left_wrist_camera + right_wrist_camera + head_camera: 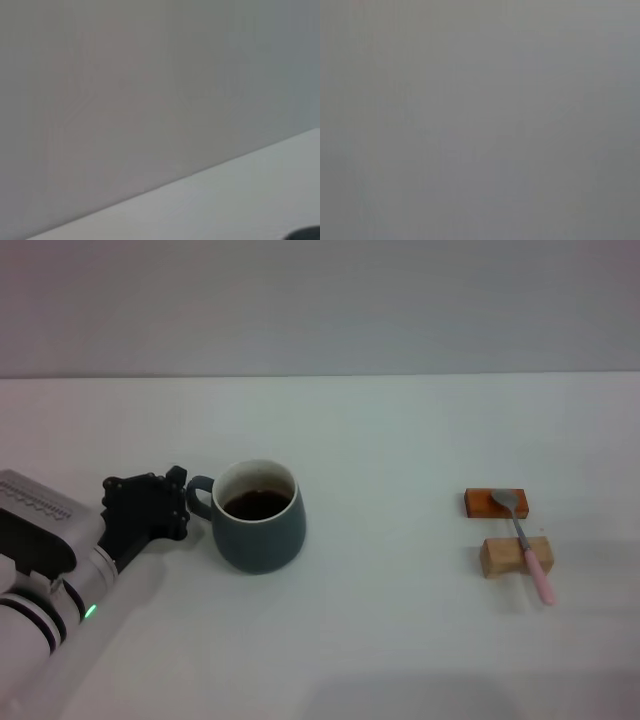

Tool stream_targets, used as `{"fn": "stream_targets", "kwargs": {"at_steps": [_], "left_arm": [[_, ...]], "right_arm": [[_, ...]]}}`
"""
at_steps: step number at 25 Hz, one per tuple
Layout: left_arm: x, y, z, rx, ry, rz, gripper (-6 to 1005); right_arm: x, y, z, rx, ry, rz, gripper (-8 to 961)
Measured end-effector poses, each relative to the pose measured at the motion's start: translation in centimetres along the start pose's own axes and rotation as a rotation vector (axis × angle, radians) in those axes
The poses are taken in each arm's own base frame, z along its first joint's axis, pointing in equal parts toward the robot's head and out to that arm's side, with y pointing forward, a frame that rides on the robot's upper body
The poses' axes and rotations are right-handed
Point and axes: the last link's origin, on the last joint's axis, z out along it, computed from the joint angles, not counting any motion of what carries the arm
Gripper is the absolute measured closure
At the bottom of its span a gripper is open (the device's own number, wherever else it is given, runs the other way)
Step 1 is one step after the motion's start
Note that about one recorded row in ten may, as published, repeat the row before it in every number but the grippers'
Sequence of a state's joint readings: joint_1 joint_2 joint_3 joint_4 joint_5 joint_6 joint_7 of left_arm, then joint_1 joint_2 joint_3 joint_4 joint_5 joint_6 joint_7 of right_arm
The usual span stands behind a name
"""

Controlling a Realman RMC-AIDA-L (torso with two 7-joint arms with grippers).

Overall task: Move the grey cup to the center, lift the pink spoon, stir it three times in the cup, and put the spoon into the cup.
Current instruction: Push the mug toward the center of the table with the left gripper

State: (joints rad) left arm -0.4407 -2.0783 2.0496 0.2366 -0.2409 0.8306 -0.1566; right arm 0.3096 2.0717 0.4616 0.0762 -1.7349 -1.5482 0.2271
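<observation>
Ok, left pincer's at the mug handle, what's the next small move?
Probably keep the left pincer shut at the handle, then slide the grey cup toward centre. It still sits left of middle with dark liquid inside, and the pink spoon rests untouched on its blocks.

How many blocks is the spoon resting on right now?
2. An orange-brown block sits farther back under the bowl of the pink spoon, and a tan wooden block sits nearer, under its handle. Both are on the table's right side; none appear hidden.

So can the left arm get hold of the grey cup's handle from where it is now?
Probably yes. The left tool sits right at the handle of the grey cup, which points toward it, and nothing lies between them. Its fingers are already shut, though, and would have to open first.
</observation>
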Motion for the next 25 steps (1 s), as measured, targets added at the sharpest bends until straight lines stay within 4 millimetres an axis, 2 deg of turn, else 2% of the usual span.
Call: {"fn": "stream_targets", "kwargs": {"at_steps": [7,8,17,25], "left_arm": [[-0.4,1.0,-0.4,-0.041,-0.007,0.005,1001],[-0.4,1.6,-0.5,-0.062,-0.003,0.006,1001],[-0.1,2.7,-0.7,-0.09,0.019,-0.007,1001],[0.1,4.6,-1.2,-0.141,0.036,-0.032,1001]], "right_arm": [[0.0,0.1,0.1,-0.002,0.0,0.0,302],[0.0,0.1,0.1,-0.002,0.0,-0.001,302],[0.0,0.0,0.1,-0.001,0.001,-0.003,303],[0.0,-0.1,0.0,0.0,0.002,-0.004,303]]}}
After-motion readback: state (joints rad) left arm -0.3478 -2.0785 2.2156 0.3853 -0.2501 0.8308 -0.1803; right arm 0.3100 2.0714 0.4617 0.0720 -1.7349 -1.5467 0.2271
